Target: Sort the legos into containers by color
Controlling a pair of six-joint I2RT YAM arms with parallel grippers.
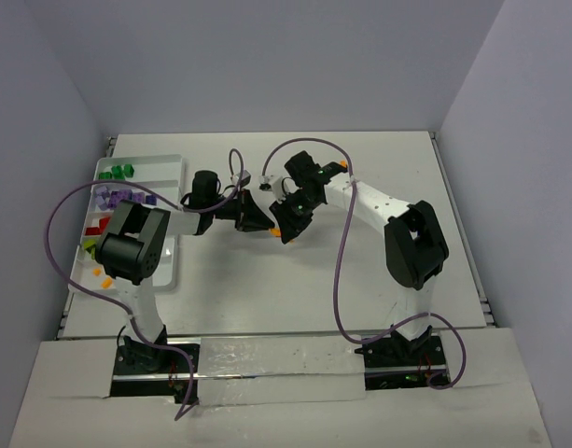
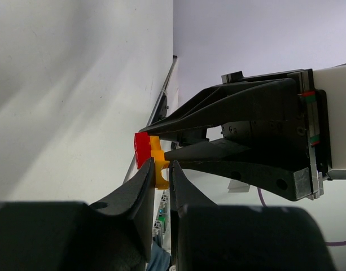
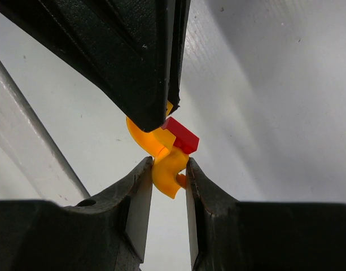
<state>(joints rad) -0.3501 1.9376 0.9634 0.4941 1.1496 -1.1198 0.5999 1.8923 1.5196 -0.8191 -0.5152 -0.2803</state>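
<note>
Orange plastic joined to red is what both arms are gripping: a curved orange piece [image 3: 164, 155] with a small red brick [image 3: 183, 139] stuck to its side, lifted off the white surface [image 1: 295, 289] near the centre of the top view. The left pincer [image 2: 161, 179] is narrowed onto one end of the orange piece and the right pincer [image 3: 168, 171] is narrowed onto the other, so the two sets of tips meet almost nose to nose. The cluster's long axis runs from one pincer to the other, vertically in the right wrist view. The red brick juts sideways at the joint between the two grips, and I cannot tell whether either pincer presses on it. This looks like a pull-apart step, so the coming move likely turns on drawing the grips away along that axis or twisting across it. The white tray [image 1: 166, 173] lies at the left of the top view, much nearer the left arm. Running down the frame, it holds dark green legos [image 1: 118, 172], purple ones [image 1: 122, 198], red ones [image 1: 97, 227] and orange ones [image 1: 103, 274]. No brand, label or writing can be read.
</note>
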